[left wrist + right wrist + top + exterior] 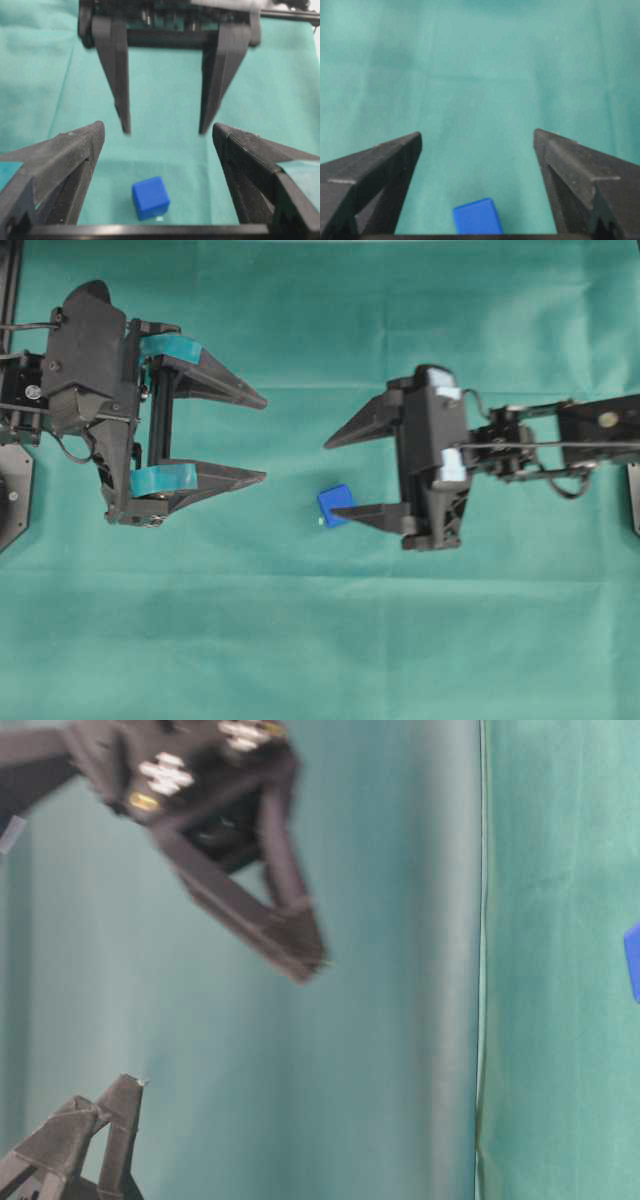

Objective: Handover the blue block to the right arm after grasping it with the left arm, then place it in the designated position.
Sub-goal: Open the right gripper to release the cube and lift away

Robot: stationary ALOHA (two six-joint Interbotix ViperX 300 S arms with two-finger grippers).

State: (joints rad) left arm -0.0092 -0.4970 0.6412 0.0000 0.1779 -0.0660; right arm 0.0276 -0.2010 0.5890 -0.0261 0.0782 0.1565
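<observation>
Overhead view: two black robot arms face each other across a green cloth table cover (300,640). The left arm's two-finger pointed gripper (262,438), its fingers banded with teal tape (170,346), stands with its jaws spread wide and nothing between them. The right arm's two-finger pointed gripper (330,478), with plain black fingers and small white patches on its body, likewise stands wide open and holds nothing.

The small bright blue cube with rounded edges (334,505) lies on the cloth between the two grippers, nearer the right one. In this view the tip of the right gripper's lower finger (365,515) overlaps the cube's edge; whether it touches cannot be told from above.

Left wrist view: the blue cube (150,197) sits on the cloth between the spread teal-taped fingers (55,165), clear of both. A tiny white mark (159,218) shows just beside its near edge. The right gripper (163,131) hangs opposite, fingers parted and pointing down in this view.

Right wrist view: the cube (477,217) appears at the bottom edge, between the open black fingers (375,170) and apart from each.

Table-level view: the right gripper (305,955) appears blurred, raised off the cloth; a sliver of the cube (633,958) shows at the right edge.
</observation>
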